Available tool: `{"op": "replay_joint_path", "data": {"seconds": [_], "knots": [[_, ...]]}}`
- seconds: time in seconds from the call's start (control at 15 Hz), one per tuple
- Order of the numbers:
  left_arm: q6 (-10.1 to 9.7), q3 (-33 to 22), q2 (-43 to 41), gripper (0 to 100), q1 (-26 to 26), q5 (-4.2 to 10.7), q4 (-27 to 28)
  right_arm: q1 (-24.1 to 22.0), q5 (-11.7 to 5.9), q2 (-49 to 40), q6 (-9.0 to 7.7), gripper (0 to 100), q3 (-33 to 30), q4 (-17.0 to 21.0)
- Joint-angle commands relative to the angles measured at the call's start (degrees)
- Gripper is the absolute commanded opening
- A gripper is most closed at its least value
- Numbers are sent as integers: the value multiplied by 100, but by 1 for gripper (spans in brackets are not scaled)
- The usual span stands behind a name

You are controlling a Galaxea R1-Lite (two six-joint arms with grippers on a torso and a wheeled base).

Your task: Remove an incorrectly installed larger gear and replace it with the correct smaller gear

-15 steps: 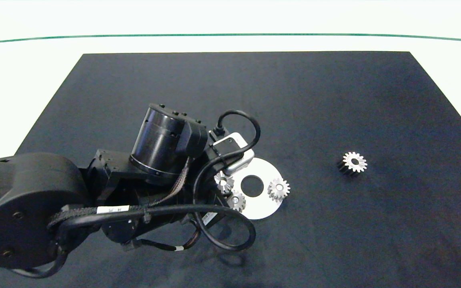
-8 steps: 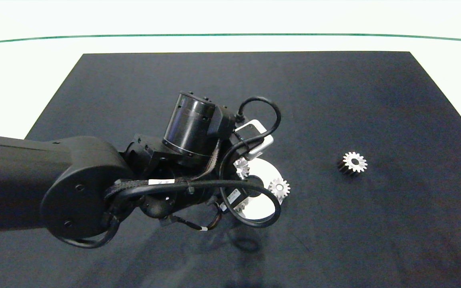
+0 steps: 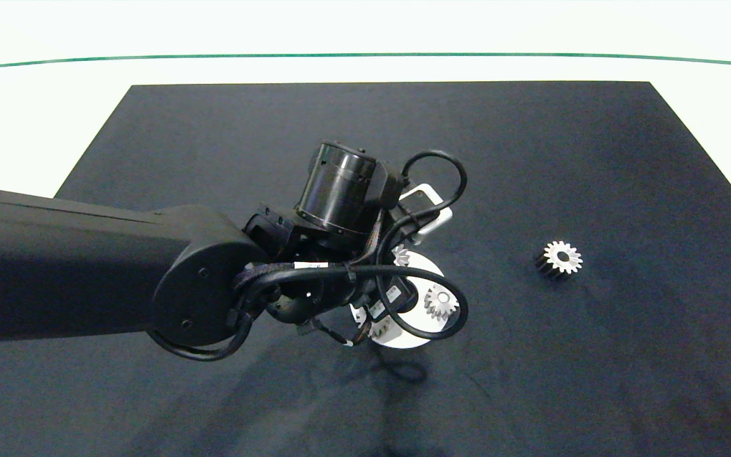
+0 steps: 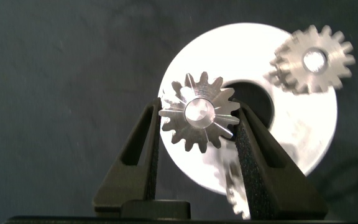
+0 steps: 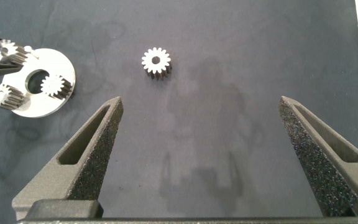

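The left claw holds a small gear over the round plate.

From above, the left arm reaches in over the white round plate on the dark worktop, and the larger gear sits alone, well apart to the right. The left wrist view shows the smaller gear pinched between both fingers, with another gear on the plate. The right wrist view shows the right claw spread wide, gripping nothing, up over the worktop.

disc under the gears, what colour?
Bright silver-white metal disc with a dark round centre hole; clearest in the left wrist view.
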Motion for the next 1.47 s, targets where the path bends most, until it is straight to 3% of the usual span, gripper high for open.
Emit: {"op": "replay_joint_path", "data": {"seconds": [0.07, 0.53, 0.8, 1.47], "knots": [[12, -267, 183, 25, -5, 11, 11, 3, -7, 9, 2, 100, 8, 5], [30, -320, 298, 25, 135, 19, -7, 3, -7, -17, 11, 100, 35, 5], [153, -452, 342, 25, 338, 19, -7, -6, -7, -52, 2, 100, 35, 5], [144, -320, 394, 25, 346, 19, 2, 3, -7, -78, 11, 100, 52, 5]]}}
